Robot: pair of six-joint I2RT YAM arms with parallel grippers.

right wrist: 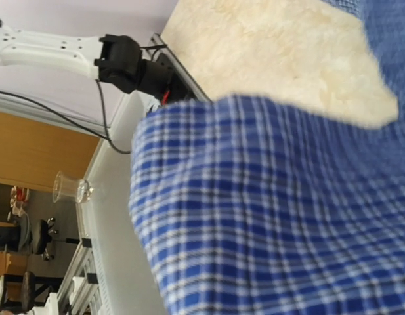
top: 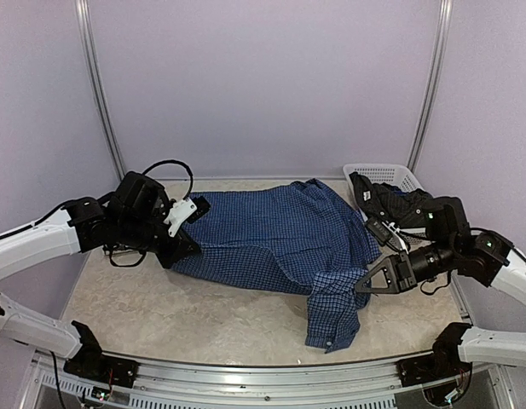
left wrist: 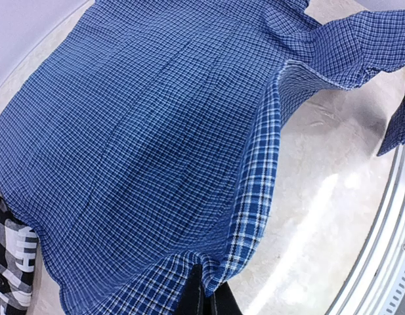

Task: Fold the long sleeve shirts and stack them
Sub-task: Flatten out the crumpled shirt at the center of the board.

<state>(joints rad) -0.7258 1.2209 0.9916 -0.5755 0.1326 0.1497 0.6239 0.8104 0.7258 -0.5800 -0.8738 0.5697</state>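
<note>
The blue checked long sleeve shirt (top: 280,230) lies spread across the middle of the table, with one sleeve (top: 331,319) hanging toward the front edge. My left gripper (top: 187,249) is shut on a fold of its left edge; in the left wrist view the dark fingertips (left wrist: 197,295) pinch the cloth (left wrist: 143,144). My right gripper (top: 361,288) is shut on the shirt's right side and holds it slightly raised. Blue cloth (right wrist: 274,210) covers the lower right of the right wrist view and hides the fingers. The black-and-white plaid shirt (top: 389,204) lies bunched in the basket.
A white plastic basket (top: 390,175) stands at the back right corner. A bit of plaid cloth (left wrist: 8,262) shows at the left wrist view's lower left. The metal table rail (top: 271,371) runs along the front. Purple walls close off the back and sides.
</note>
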